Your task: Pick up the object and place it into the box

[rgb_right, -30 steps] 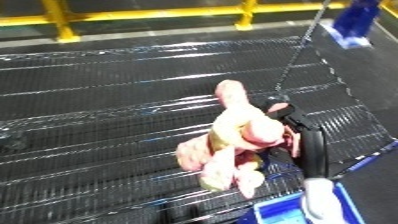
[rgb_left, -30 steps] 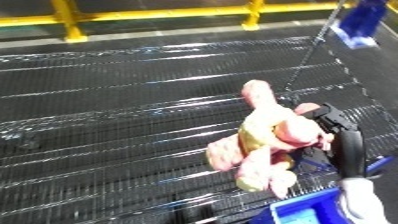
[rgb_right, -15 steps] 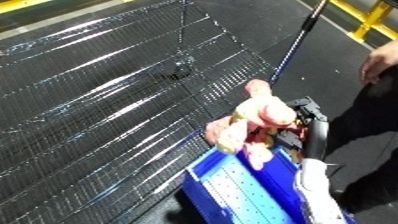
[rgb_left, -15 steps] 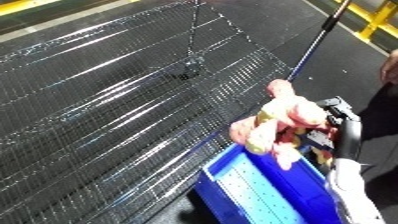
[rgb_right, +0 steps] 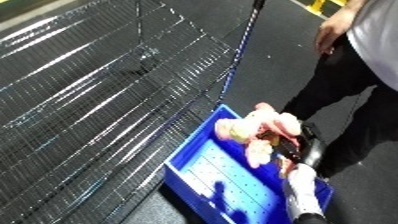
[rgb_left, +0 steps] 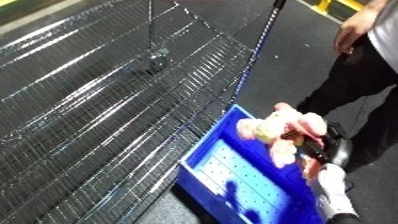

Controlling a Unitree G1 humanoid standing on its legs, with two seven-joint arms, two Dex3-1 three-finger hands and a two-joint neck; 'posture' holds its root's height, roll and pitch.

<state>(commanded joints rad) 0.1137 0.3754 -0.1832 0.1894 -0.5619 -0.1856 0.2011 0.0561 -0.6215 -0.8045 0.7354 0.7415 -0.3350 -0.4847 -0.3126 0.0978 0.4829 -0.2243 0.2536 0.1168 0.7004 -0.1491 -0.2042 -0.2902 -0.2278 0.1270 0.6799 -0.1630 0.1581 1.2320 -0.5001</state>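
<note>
A pink and cream plush toy (rgb_left: pixel 277 131) hangs above the blue bin (rgb_left: pixel 233 176), over its far right part. My right hand (rgb_left: pixel 318 149) is shut on the toy, with black fingers curled round its right side, and its white forearm comes up from the lower right edge. The toy is not touching the bin floor. The bin stands on the dark floor beside the wire mesh table (rgb_left: pixel 98 105). My left hand shows in neither view.
A person in dark trousers (rgb_right: pixel 351 95) stands close to the bin's right side. A blue pole (rgb_left: pixel 259 45) runs along the mesh table's edge. Yellow rails (rgb_left: pixel 342 5) show at the top right.
The camera has swung right and down, bringing most of the bin into view. My right hand has carried the toy off the mesh table to a spot over the bin.
</note>
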